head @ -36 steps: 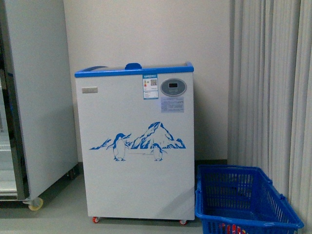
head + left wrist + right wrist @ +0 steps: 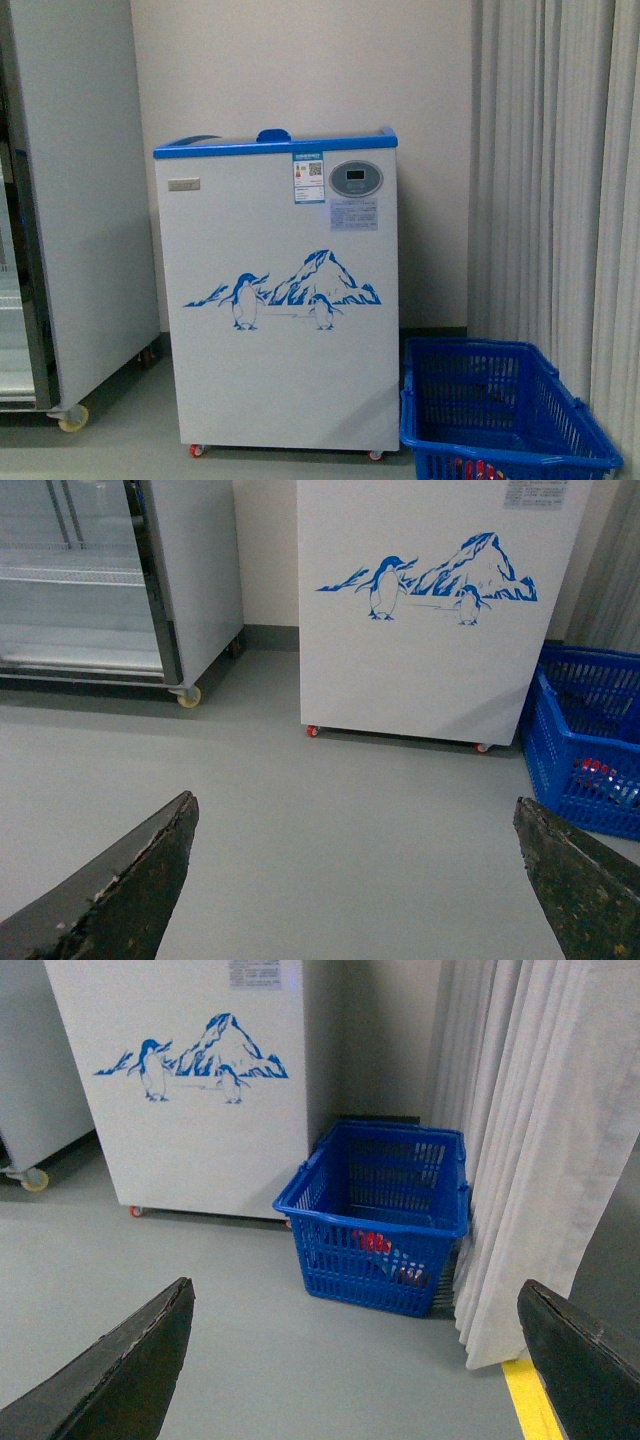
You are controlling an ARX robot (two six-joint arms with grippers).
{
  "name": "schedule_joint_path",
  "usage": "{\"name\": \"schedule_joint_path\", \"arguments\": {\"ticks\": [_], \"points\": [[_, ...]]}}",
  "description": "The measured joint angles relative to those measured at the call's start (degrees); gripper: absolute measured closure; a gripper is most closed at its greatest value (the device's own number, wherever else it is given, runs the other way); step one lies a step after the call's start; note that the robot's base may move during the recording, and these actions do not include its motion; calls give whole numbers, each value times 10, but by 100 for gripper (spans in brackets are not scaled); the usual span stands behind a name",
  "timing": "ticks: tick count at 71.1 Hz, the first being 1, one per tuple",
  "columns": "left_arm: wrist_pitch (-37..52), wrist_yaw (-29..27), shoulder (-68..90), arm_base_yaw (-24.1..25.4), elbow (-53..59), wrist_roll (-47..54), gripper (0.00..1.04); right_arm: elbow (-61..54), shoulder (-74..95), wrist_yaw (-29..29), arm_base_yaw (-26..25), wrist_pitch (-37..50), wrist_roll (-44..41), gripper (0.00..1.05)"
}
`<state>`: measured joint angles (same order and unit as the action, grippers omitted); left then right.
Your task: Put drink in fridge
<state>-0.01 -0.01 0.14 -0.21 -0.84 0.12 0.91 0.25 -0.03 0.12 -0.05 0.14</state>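
Observation:
The fridge (image 2: pixel 280 300) is a white chest freezer with a blue top rim, a penguin decal and a shut lid. It stands on small wheels against the wall, and its front also shows in the left wrist view (image 2: pixel 420 670) and the right wrist view (image 2: pixel 190 1150). The drink (image 2: pixel 372 1243) shows as red and dark shapes low inside a blue basket (image 2: pixel 380 1290) to the right of the fridge. My left gripper (image 2: pixel 354 800) is open over bare floor, well short of the fridge. My right gripper (image 2: pixel 356 1284) is open too, facing the basket from a distance. Neither arm shows in the front view.
A tall grey-white cabinet (image 2: pixel 90 200) on castors stands left of the fridge, and its glass front (image 2: pixel 70 580) faces me. A pale curtain (image 2: pixel 540 1110) hangs right of the basket (image 2: pixel 500 400). A yellow line (image 2: pixel 530 1400) marks the grey floor near the curtain.

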Motion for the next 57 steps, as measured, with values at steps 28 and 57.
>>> {"name": "schedule_joint_path", "arguments": {"ticks": [28, 57], "points": [[0, 0, 0, 0, 0, 0, 8, 0, 0, 0, 0, 0, 0, 8], [0, 0, 0, 0, 0, 0, 8, 0, 0, 0, 0, 0, 0, 8]]}}
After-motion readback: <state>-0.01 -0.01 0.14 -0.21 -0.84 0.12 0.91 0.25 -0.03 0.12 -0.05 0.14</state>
